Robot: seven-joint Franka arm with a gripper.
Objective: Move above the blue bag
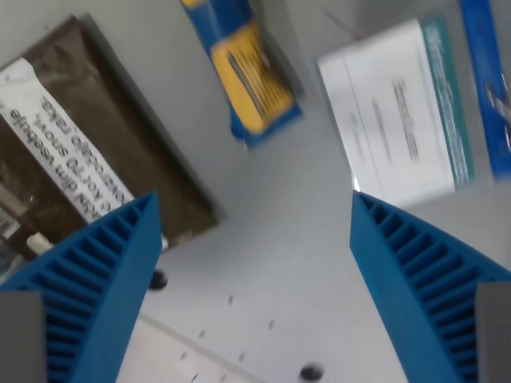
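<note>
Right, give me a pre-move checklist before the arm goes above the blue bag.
1. Gripper open, nothing held: ok.
2. Blue bag in view, near the top edge: ok.
3. Gripper centred over the bag: not ok; bare table lies between the fingers.
4. Brown bag and white packet lie apart from the blue bag: ok.
5. Height over the table: cannot tell.

Wrist view, lighting and image quality, as I see it on my feed. Light: even, moderately bright, diffuse; no hard glare. Shadows: soft, dark edge along the right side of the brown packet, upper left of frame. Blur: motion smear across the upper half; print on the white box, upper right, unreadable; blue-and-yellow bag, top centre, streaked. Sharpest: ribbed blue fingers, lower corners.
</note>
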